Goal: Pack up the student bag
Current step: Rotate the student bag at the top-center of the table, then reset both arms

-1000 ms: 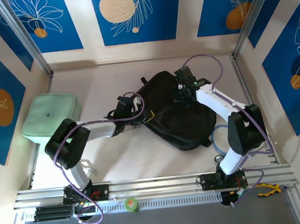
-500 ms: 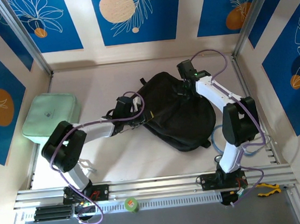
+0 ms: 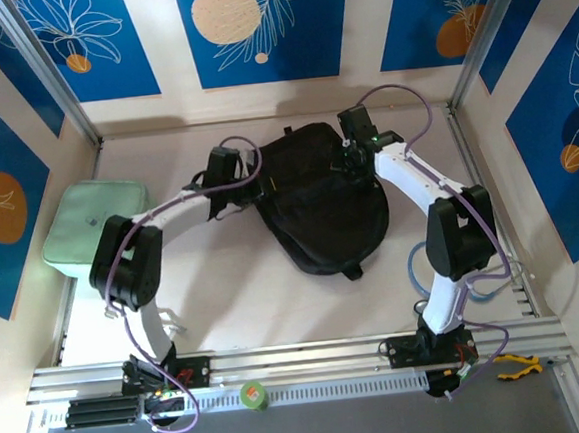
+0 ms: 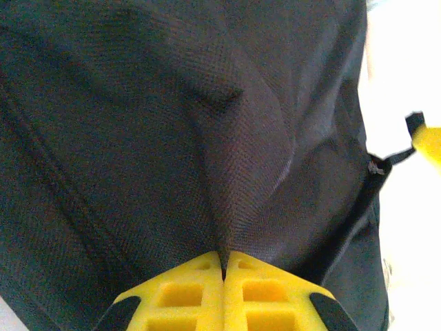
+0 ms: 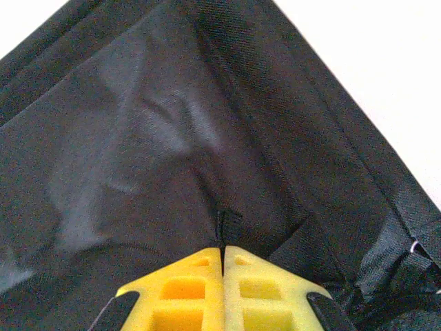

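Observation:
The student bag point(image 3: 324, 214), a large black fabric backpack, sits in the middle of the table, raised toward the back wall. My left gripper point(image 3: 250, 187) is at its left edge. Its yellow fingers are shut, pinching a ridge of the bag's black fabric point(image 4: 234, 172) where they meet point(image 4: 224, 258). My right gripper point(image 3: 352, 167) is at the bag's upper right. It is shut on a small fold of the fabric point(image 5: 224, 224) at its fingertips point(image 5: 222, 249). A zipper seam and a strap point(image 5: 406, 227) run off to the right.
A pale mint-green rectangular bag point(image 3: 95, 227) lies at the left, beside the left arm. A green tape roll point(image 3: 253, 394) and a yellow-handled tool point(image 3: 517, 364) rest on the front rail. Metal frame posts stand at the back corners.
Both grippers moved toward the back wall with the bag in their grip. The bag shifted back and left, bunching up into a narrower, more upright shape.

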`<state>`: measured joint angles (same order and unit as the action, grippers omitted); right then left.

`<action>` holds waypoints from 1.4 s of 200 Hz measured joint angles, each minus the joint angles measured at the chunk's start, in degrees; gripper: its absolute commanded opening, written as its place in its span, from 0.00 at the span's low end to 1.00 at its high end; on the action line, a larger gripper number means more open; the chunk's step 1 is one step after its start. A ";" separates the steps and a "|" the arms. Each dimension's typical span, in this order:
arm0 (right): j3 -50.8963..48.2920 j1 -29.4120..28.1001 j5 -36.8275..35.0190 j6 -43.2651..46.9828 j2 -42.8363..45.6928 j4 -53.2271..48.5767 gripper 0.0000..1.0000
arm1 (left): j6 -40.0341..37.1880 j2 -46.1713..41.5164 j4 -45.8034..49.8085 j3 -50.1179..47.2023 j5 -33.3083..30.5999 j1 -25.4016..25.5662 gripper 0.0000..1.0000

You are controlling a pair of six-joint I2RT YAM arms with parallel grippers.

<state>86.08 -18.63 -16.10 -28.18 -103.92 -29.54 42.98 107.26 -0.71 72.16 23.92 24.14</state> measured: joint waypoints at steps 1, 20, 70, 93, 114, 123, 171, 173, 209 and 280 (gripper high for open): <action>0.09 0.00 0.04 -0.02 -0.07 0.04 0.00 | -0.15 0.31 0.00 0.48 -0.02 -0.11 0.00; 2.45 0.00 0.02 -0.68 -2.23 1.14 0.00 | -3.08 4.85 0.85 6.78 -0.37 -1.36 0.13; 5.31 0.37 1.18 -1.66 -4.52 1.95 0.48 | -8.37 8.35 1.25 12.44 -3.52 -1.57 0.53; 1.66 0.37 1.31 -0.04 0.33 3.54 0.64 | -9.75 4.83 2.54 9.99 -8.61 -1.53 0.75; -0.92 0.39 0.17 1.42 7.52 3.78 0.77 | -11.19 -4.70 4.55 3.96 -15.08 -1.53 0.89; -2.36 0.48 -0.37 2.10 11.08 4.46 0.79 | -11.91 -10.12 4.92 1.03 -18.05 -1.55 0.94; -17.05 3.52 -3.43 5.09 31.58 9.55 0.99 | -17.31 -39.28 -1.20 -20.28 -34.51 -2.19 1.00; -17.55 3.63 -3.67 5.03 32.09 9.68 0.99 | -17.55 -40.15 -1.36 -21.14 -35.23 -2.23 1.00; -30.69 6.08 -12.35 5.40 41.99 12.66 0.99 | -21.59 -48.63 -2.03 -35.36 -47.04 -3.34 1.00; -55.71 15.15 -24.11 1.22 46.05 26.16 0.99 | -33.44 -60.15 -12.61 -57.18 -67.28 -4.48 1.00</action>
<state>30.37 -3.49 -40.21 -26.96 -57.87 -3.38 9.54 47.11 -13.32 14.98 -43.35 19.66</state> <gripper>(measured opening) 0.991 0.996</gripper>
